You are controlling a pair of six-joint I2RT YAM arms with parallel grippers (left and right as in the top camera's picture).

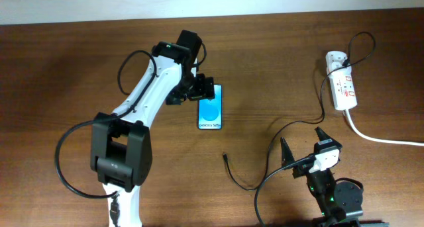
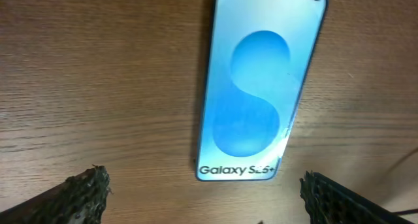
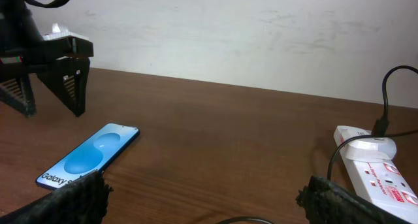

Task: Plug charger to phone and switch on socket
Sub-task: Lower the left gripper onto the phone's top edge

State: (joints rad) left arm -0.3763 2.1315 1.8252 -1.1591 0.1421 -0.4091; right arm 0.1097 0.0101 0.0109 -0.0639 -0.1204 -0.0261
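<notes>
The phone lies flat on the wooden table, blue screen up. It lies in the upper middle of the left wrist view and shows at the left of the right wrist view. My left gripper hovers over the phone's far end, open and empty. The charger is a thin black cable running from the socket in a loop to a tip lying below the phone. My right gripper is open and empty above the cable loop. The socket also shows in the right wrist view.
A thick white cord runs from the socket off the right edge. The left arm stretches across the table's left half. A pale wall stands behind the table's far edge.
</notes>
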